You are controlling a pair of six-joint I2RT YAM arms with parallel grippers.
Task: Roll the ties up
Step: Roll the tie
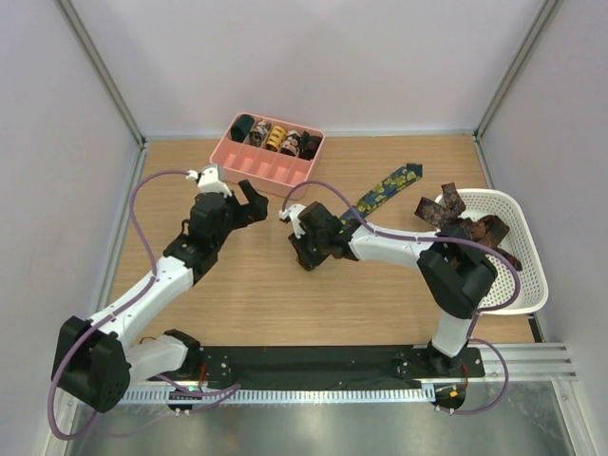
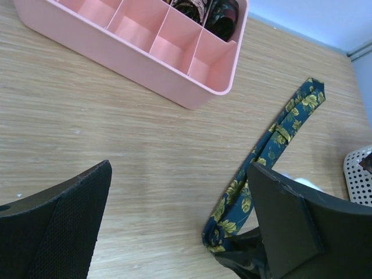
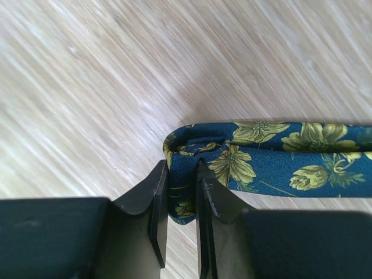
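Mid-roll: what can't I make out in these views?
- Top view: the pinched end of the navy floral tie is hidden under the right gripper.
- Right wrist view: the tie runs off the right edge; the fingers cover how much is folded.
- Left wrist view: the pink tray is cut by the top edge; its coils barely show.
- Top view: brown ties in the white basket overlap under the arm; count unclear.
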